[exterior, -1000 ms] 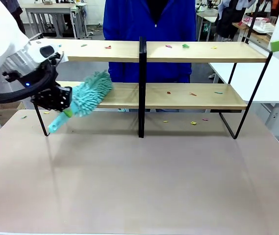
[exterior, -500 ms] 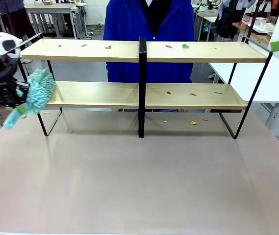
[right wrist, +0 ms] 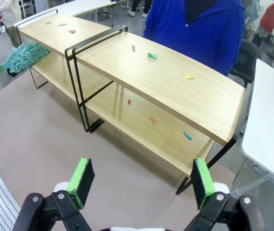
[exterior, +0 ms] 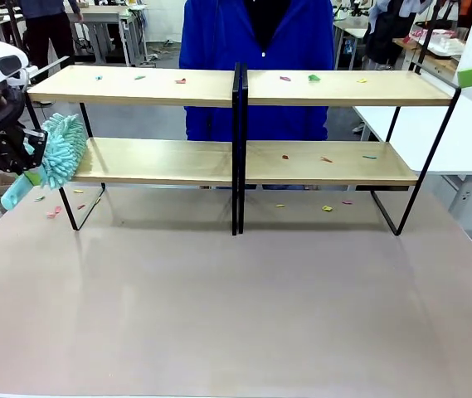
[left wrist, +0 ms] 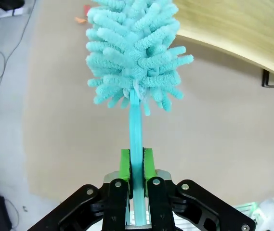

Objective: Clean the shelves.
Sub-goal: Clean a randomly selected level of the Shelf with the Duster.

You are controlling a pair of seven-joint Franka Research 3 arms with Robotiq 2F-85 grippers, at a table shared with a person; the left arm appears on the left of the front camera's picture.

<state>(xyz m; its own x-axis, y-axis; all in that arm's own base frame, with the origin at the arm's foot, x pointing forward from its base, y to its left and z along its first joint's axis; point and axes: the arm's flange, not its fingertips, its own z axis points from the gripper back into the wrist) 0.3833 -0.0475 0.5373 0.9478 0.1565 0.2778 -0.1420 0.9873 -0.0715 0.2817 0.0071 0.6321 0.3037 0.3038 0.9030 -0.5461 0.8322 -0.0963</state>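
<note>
Closest to us, our left claw (left wrist: pixel 137 166) is clenched on the thin handle of the teal duster (left wrist: pixel 134 57). It pinches the handle from both sides, so the fluffy head sticks straight out ahead like a brush. That head sits right beside the left end of the shelves (exterior: pixel 327 89), level with the lower board, which looks to us like a handy spot for a sweep along it. Our right claw (right wrist: pixel 141 182) hangs wide open with nothing in it, well back over the tabletop (exterior: pixel 236 307), probably just keeping clear. The shelves stand across the far part of the tabletop with small coloured scraps (exterior: pixel 313 78) on both boards, so we'd say plenty is left. A person in blue (exterior: pixel 256 33) stands behind.
</note>
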